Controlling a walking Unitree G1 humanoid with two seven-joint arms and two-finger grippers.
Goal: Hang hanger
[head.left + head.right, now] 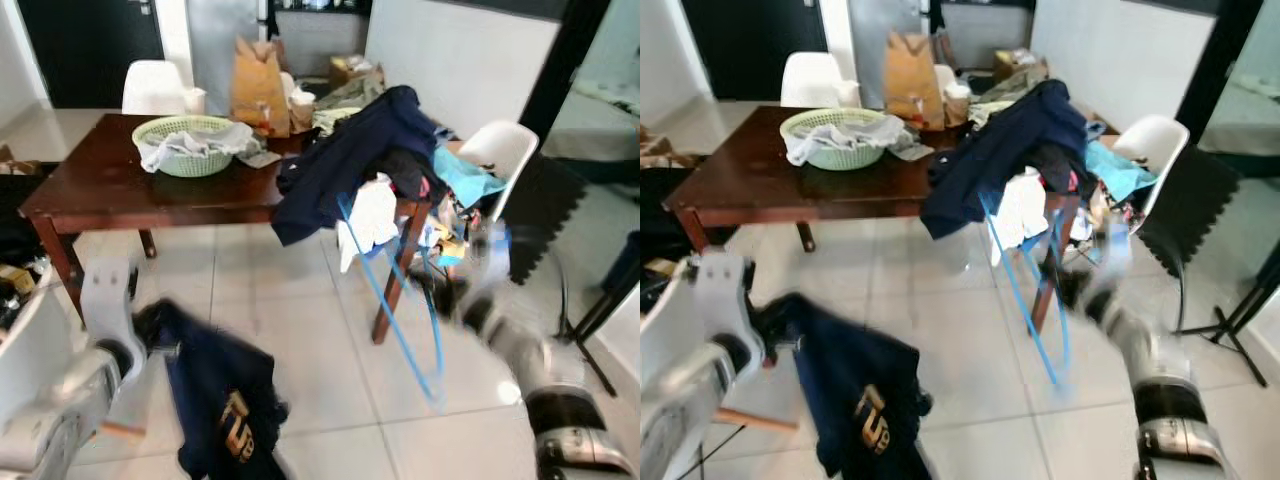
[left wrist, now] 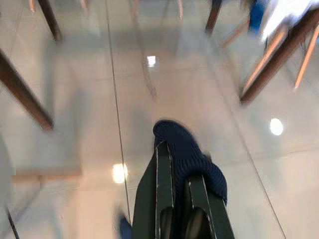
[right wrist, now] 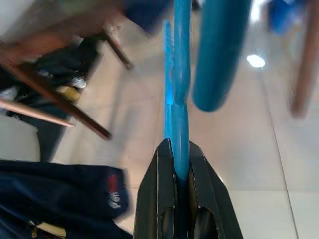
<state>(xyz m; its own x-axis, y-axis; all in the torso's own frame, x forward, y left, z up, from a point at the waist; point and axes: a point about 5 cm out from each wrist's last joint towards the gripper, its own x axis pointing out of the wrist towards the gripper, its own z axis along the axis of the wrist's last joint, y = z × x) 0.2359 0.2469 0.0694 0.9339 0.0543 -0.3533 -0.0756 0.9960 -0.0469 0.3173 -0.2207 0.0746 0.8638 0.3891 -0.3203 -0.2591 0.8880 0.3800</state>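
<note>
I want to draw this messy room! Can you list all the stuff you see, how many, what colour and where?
Table: one, dark brown, middle.
Basket: one, green, on the table, pale cloth inside.
Paper bag: one, brown, table's far edge.
Clothes pile: one, mostly navy, over the table's right end.
Chairs: at least three, white, behind, right and front left of the table.
Hanger: one, blue, in the right gripper.
Shirt: one, navy, in the left gripper.
Left gripper: black, shut on the shirt.
Right gripper: black, shut on the hanger.

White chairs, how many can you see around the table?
At least 3: one white chair behind the table's far left side, one at its front left, another at its right end beside the clothes pile. Others may be hidden behind it.
</note>
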